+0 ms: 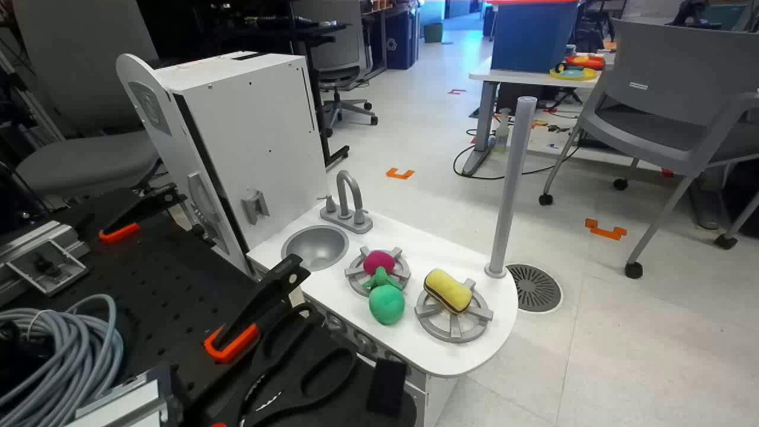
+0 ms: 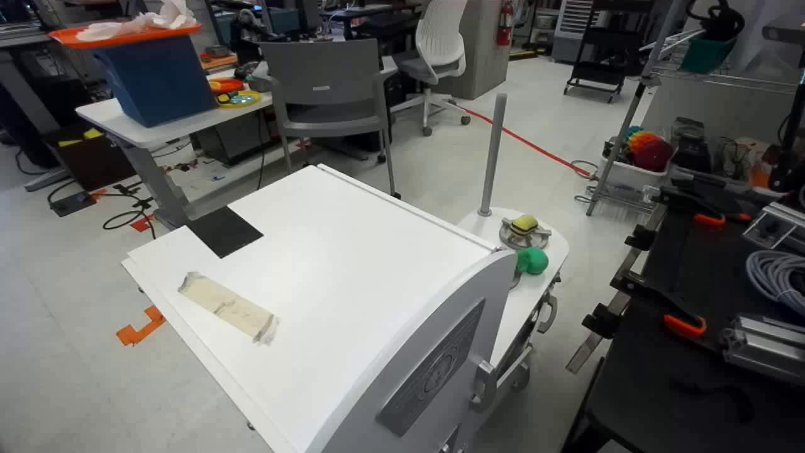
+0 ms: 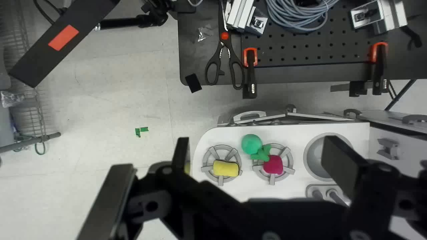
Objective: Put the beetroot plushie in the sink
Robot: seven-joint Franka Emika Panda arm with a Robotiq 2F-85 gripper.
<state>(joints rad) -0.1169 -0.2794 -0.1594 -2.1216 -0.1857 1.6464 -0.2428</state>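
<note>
The beetroot plushie (image 1: 378, 262) is magenta, with green leaves, and rests on a grey toy burner on the white counter. It also shows in the wrist view (image 3: 273, 164), between and well beyond the fingers. The sink (image 1: 315, 246) is a round grey basin beside that burner, with a silver faucet (image 1: 350, 204) behind it. In the wrist view the right finger hides part of the sink (image 3: 311, 156). My gripper (image 3: 257, 141) is open and empty, high above the counter. It is out of view in both exterior views. The white cabinet hides the plushie and sink in an exterior view.
A green ball (image 1: 386, 304) touches or nearly touches the plushie's leaves. A yellow item (image 1: 448, 290) lies on the other burner. A grey post (image 1: 513, 184) and a tall white cabinet (image 1: 261, 127) rise from the counter. A black table holds scissors (image 3: 227, 60) and clamps.
</note>
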